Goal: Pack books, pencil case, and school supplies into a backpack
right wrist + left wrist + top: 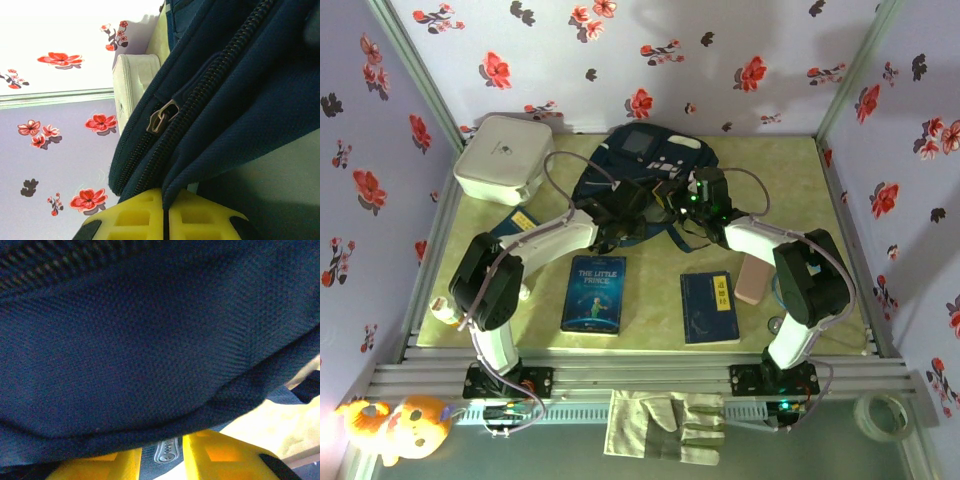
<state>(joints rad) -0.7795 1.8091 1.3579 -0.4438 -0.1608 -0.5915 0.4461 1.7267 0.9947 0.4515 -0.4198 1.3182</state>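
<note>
The navy backpack [650,160] lies at the back middle of the table. Both grippers work at its near edge. My right gripper [165,197] is shut, pinching a fold of the backpack [240,90] just below a zipper slider [161,115]; from above, my right gripper [675,197] sits over that edge. My left gripper [162,447] is under the backpack [150,340], its tips hidden by fabric, jaws slightly apart with a blue strap and grey pull tab [167,452] in the gap. On the mat lie the "Little Prince" book [593,293], a navy book [710,307], a smaller book [517,223] and the pink pencil case [753,280].
A white square box [505,158] stands at the back left, close to the backpack; it also shows behind the backpack as the white box [132,75]. Floral walls close in three sides. A work glove [665,420], a tape roll [880,415] and a plush toy [395,425] lie off the mat in front.
</note>
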